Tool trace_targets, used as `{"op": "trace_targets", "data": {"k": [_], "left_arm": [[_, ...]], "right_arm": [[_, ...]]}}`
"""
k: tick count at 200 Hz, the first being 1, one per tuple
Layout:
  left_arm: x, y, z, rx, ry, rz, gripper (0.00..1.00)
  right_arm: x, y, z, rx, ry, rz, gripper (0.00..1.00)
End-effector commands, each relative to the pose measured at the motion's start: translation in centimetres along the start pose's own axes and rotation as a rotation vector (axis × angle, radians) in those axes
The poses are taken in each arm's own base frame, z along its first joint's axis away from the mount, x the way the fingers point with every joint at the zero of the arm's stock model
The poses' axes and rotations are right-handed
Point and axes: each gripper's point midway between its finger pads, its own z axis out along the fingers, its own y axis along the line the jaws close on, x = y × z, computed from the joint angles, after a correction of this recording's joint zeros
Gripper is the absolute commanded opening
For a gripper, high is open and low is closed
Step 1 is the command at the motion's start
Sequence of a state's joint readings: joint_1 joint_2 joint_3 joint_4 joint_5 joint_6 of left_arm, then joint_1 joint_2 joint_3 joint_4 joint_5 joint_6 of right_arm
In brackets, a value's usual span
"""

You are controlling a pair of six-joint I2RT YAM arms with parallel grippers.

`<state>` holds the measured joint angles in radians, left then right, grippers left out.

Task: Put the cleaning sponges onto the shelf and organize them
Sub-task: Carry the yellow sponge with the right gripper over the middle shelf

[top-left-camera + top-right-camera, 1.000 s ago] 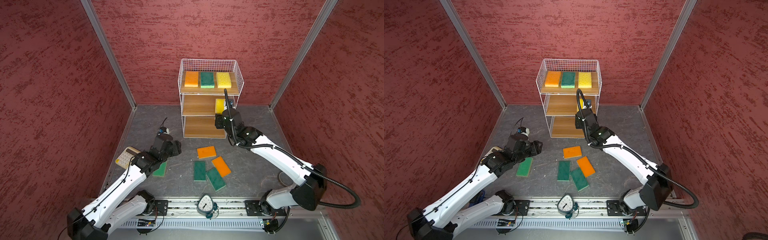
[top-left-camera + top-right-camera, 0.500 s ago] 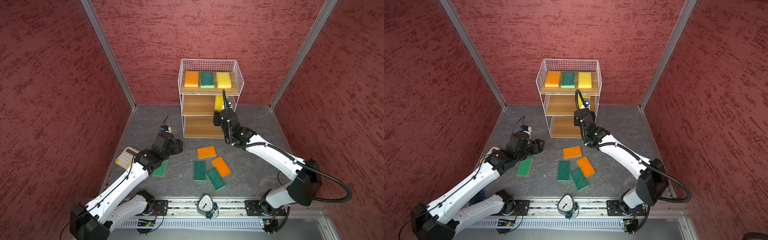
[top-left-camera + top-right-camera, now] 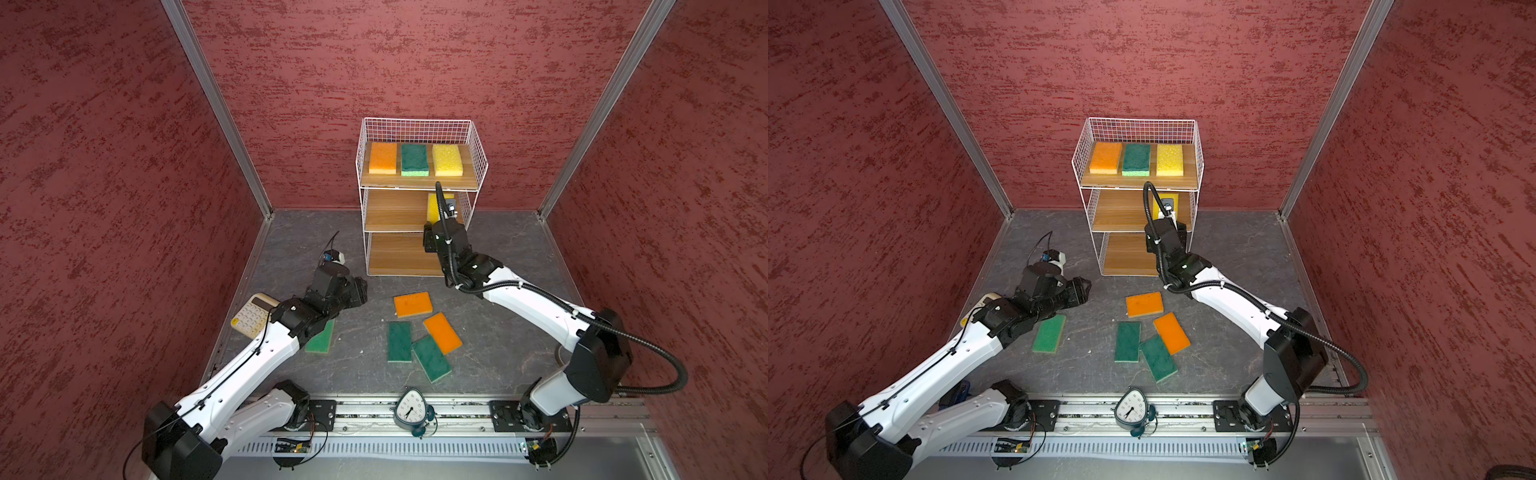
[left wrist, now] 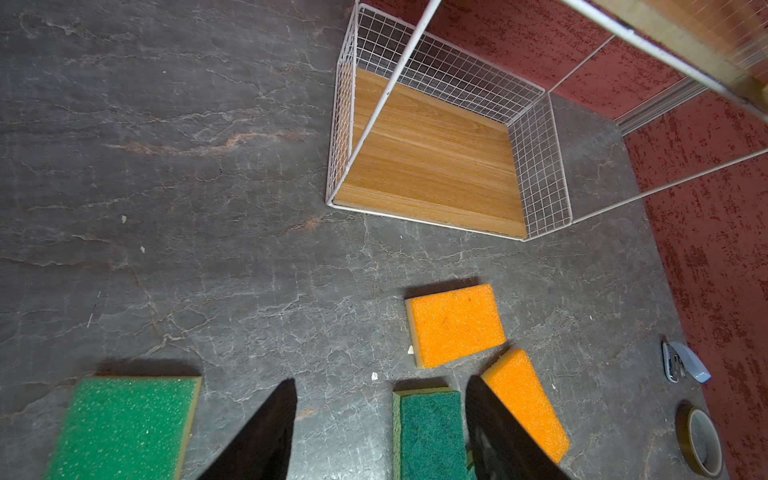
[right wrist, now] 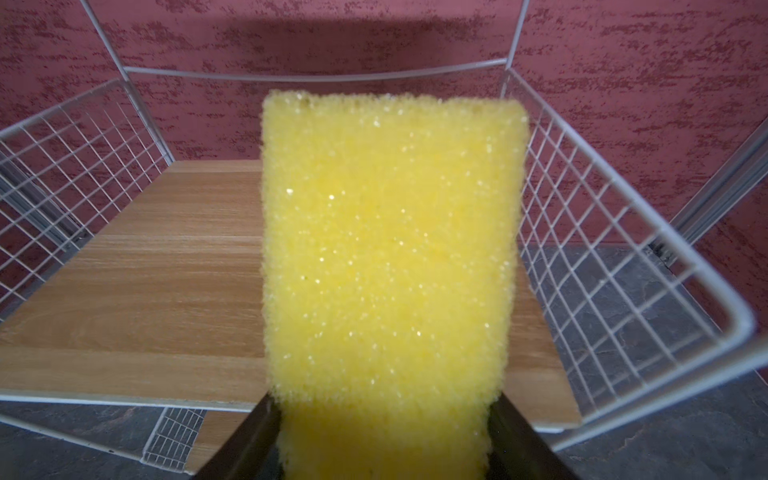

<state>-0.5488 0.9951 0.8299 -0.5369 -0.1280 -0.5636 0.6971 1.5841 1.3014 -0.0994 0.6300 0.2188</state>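
The shelf (image 3: 415, 181) (image 3: 1138, 181) stands at the back wall. Its top tier holds an orange (image 3: 383, 158), a green (image 3: 414, 159) and a yellow sponge (image 3: 447, 159). My right gripper (image 5: 384, 419) is starting to open around another yellow sponge (image 5: 390, 249) (image 3: 434, 206), held over the right part of the middle board. On the floor lie two orange sponges (image 3: 412, 304) (image 3: 442, 333) and three green ones (image 3: 399, 342) (image 3: 431, 358) (image 3: 321, 338). My left gripper (image 4: 380, 386) (image 3: 359, 293) hovers open and empty above the floor, between the lone green sponge (image 4: 124, 424) and the cluster (image 4: 430, 432).
A cream calculator (image 3: 251, 318) lies by the left wall under the left arm. A small clock (image 3: 411, 413) sits on the front rail. A tape roll (image 4: 700, 440) and a small stapler-like item (image 4: 681, 361) lie near the right wall. The bottom board (image 4: 428, 166) is bare.
The right arm has carried the yellow sponge further in over the middle tier. The left gripper has drifted slightly to the right, still open.
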Motion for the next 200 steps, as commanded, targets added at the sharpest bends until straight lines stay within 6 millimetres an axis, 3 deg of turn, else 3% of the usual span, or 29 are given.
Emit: {"op": "trace_targets", "data": {"k": [1, 60, 200], "left_arm": [[-0.8, -0.3, -0.1, 0.013, -0.021, -0.001, 0.65], [-0.7, -0.5, 0.4, 0.016, -0.008, -0.001, 0.65], [-0.3, -0.5, 0.7, 0.016, 0.001, -0.028, 0.64]], "right_arm": [[-2.0, -0.7, -0.3, 0.049, -0.052, 0.006, 0.64], [-3.3, -2.1, -1.2, 0.083, -0.103, 0.007, 0.65], [-2.4, -3.5, 0.6, 0.12, -0.08, -0.026, 0.66]]}}
